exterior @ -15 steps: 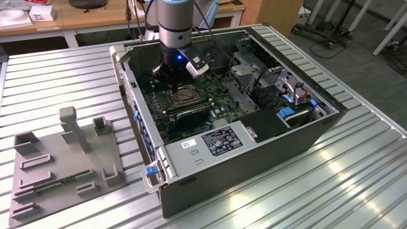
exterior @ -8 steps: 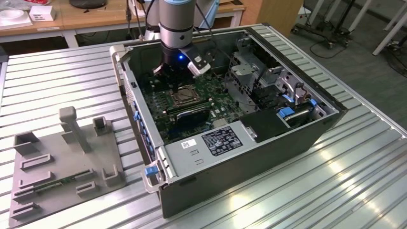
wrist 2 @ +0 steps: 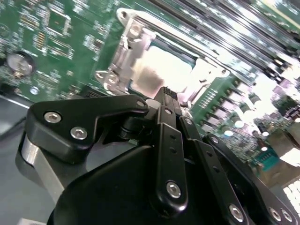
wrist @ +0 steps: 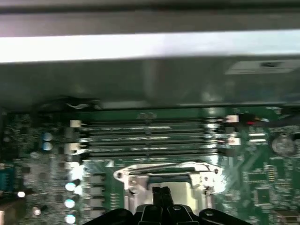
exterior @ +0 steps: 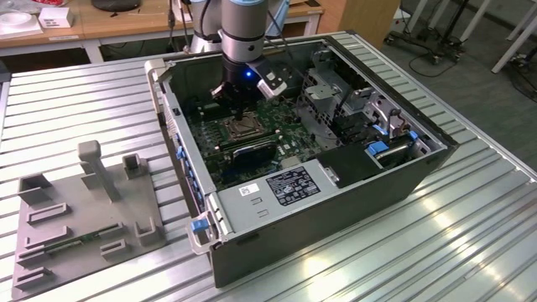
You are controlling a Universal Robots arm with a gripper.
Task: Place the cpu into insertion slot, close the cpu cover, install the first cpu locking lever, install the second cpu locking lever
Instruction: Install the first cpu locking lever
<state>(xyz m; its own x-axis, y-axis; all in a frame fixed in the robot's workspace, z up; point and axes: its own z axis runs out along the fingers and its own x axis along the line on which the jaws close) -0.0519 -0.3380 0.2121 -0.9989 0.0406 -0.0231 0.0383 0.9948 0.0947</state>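
Observation:
The cpu (wrist 2: 161,65), a pale silvery square, lies in the insertion slot (exterior: 239,129) on the green motherboard (exterior: 277,141). The cpu cover (wrist 2: 123,51), a silvery frame, lies flat around it, and the chip's top shows through its cut-out. My gripper (exterior: 243,117) hangs just above the edge of the slot inside the open computer case. In both wrist views its black fingertips (wrist 2: 168,93) are pressed together with nothing between them, close over the cover's frame (wrist: 166,171). I cannot tell whether they touch it.
The case walls (exterior: 172,107) ring the board, and a drive cage (exterior: 336,100) stands at the exterior view's right. Long memory slots (wrist: 150,138) run beside the socket. A round coin battery (wrist 2: 18,63) sits on the board. A grey fixture block (exterior: 84,207) stands on the ribbed table.

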